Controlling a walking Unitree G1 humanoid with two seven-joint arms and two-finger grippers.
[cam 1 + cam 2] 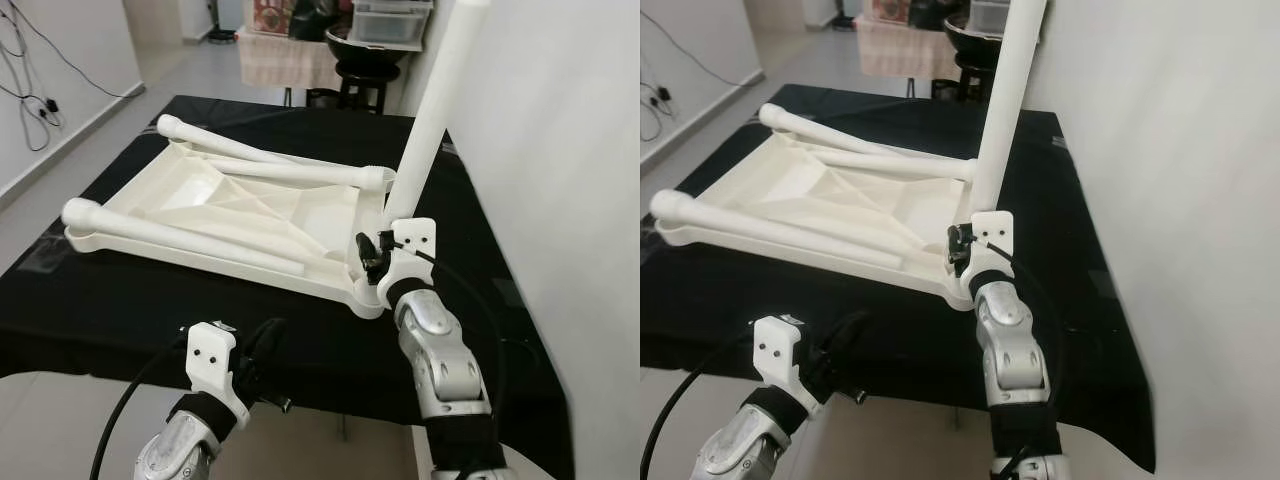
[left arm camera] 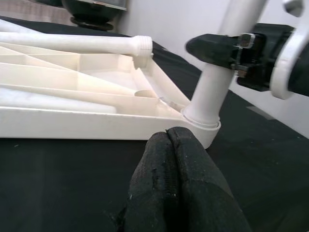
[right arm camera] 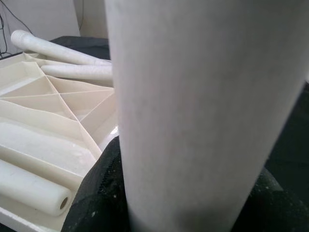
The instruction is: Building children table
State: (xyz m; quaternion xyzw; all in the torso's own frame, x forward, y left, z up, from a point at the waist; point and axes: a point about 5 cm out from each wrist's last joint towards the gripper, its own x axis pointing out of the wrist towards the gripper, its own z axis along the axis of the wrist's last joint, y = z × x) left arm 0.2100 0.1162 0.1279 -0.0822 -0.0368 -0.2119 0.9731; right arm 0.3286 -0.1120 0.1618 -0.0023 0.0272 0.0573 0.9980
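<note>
Black cloth [image 1: 120,310] covers the work surface, and on it lies the upturned cream plastic children's tabletop [image 1: 215,215], ribbed underside up. Right gripper [image 1: 385,240] is clamped round a white plastic leg [image 1: 432,120] standing upright in the tabletop's near right corner socket. Three more white legs [image 1: 180,238] lie across the tabletop. Left gripper [image 2: 169,159], fingers pressed together, hovers just before the tabletop's near edge.

Black cloth [image 1: 120,310]: I see it covering the work surface, hanging over the near edge.
Stool [image 1: 362,75]: dark, beyond the far edge, a black bowl-like thing on top.
Storage bins [image 1: 392,20]: clear, stacked on top of the bowl-like thing.
Cables [image 1: 30,95]: trailing down the left wall to the floor.
Wall [image 1: 560,150]: white, just beside the right edge.
</note>
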